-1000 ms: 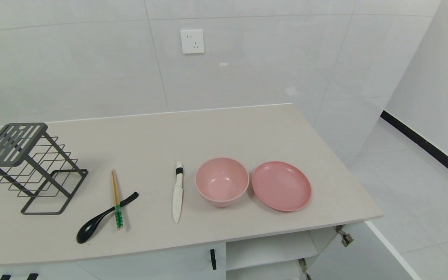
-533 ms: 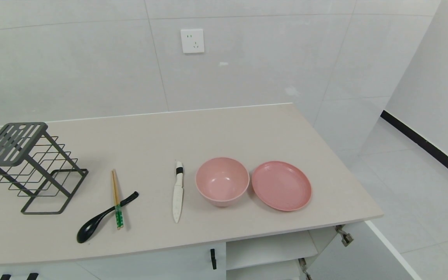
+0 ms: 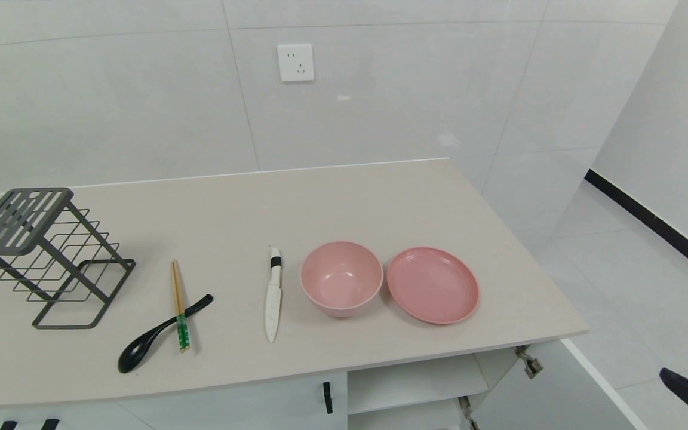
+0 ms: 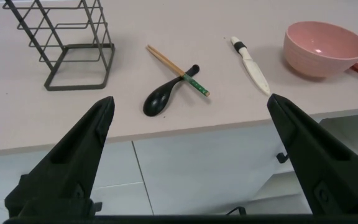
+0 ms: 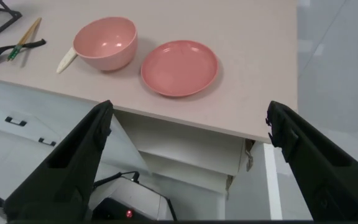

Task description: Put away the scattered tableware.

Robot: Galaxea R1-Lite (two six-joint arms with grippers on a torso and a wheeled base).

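Both grippers stand wide apart, short of the counter's [image 3: 350,203] front edge.
Ahead of the left gripper's [image 4: 188,102] parted jaws lies the black spoon [image 4: 163,98], its handle crossed by the chopsticks [image 4: 178,70]. The white knife [image 4: 250,62] lies nearer one finger, the wire rack [image 4: 73,37] farther back. Ahead of the right gripper's [image 5: 188,109] parted jaws lies the pink plate [image 5: 179,67], with the pink bowl [image 5: 104,42] just beside it.
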